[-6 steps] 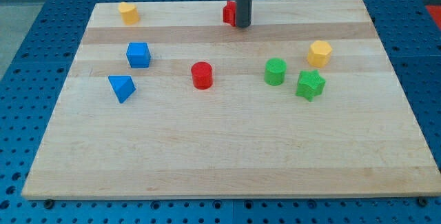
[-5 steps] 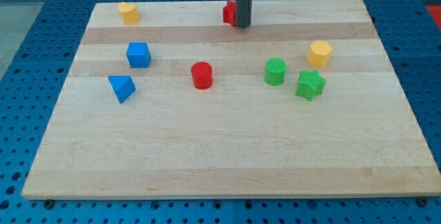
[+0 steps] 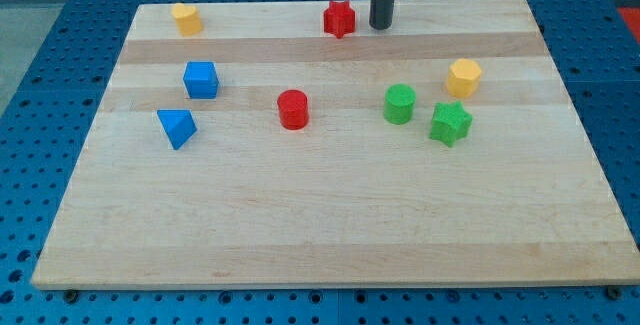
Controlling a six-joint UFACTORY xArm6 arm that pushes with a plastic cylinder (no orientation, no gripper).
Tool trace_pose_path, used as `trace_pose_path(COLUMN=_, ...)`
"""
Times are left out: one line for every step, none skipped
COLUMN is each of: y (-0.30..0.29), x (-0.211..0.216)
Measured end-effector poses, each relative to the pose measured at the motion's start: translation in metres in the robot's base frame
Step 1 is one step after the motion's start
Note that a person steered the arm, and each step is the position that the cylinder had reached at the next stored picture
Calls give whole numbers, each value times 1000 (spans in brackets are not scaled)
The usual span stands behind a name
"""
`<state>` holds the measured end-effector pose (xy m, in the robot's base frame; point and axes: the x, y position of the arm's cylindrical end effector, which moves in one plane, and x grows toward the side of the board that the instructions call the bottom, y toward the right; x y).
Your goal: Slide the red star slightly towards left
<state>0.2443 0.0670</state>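
The red star (image 3: 339, 19) lies near the top edge of the wooden board (image 3: 330, 225), a little left of centre. My tip (image 3: 380, 27) stands on the board just to the star's right, apart from it by a small gap. The dark rod rises out of the view's top. The star is fully in view.
A red cylinder (image 3: 292, 109) sits mid-board. A blue cube (image 3: 201, 79) and a blue triangular block (image 3: 176, 126) are at the left. A yellow block (image 3: 185, 17) is top left. A green cylinder (image 3: 399, 103), green star (image 3: 450, 123) and yellow hexagonal block (image 3: 463, 77) are at the right.
My tip has moved to the right, from against the red star's right side to a spot clear of it. The star is now fully uncovered. The other blocks have not moved.
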Motion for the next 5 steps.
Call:
trace_pose_path(y=-8, x=0)
trace_pose_path(y=-17, x=0)
trace_pose_path(y=-29, x=0)
trace_pose_path(y=-37, x=0)
trace_pose_path(y=-37, x=0)
